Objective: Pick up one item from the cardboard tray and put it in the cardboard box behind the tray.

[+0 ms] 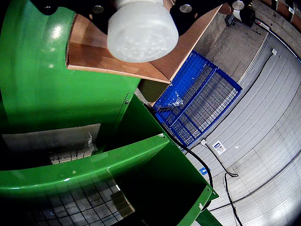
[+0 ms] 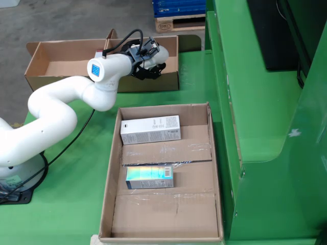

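In the still view, the cardboard tray [image 2: 110, 178] lies on the green table with a white carton [image 2: 150, 129] at its far end and a shiny teal carton [image 2: 149, 177] in the middle. The long cardboard box [image 2: 61, 66] stands behind the tray. My gripper [image 2: 155, 57], a suction head on the white arm, hangs over the right end of that box. In the gripper view the white suction cup [image 1: 142, 30] is bare, with nothing on it, close to brown cardboard [image 1: 99, 54].
A tall green machine housing [image 2: 265, 102] runs along the tray's right side and also shows in the gripper view [image 1: 42, 75]. A blue wire-mesh pallet [image 1: 197, 101] lies on the grey floor, and black cables run along the grey panelled wall. The arm's base [image 2: 15, 173] stands left of the tray.
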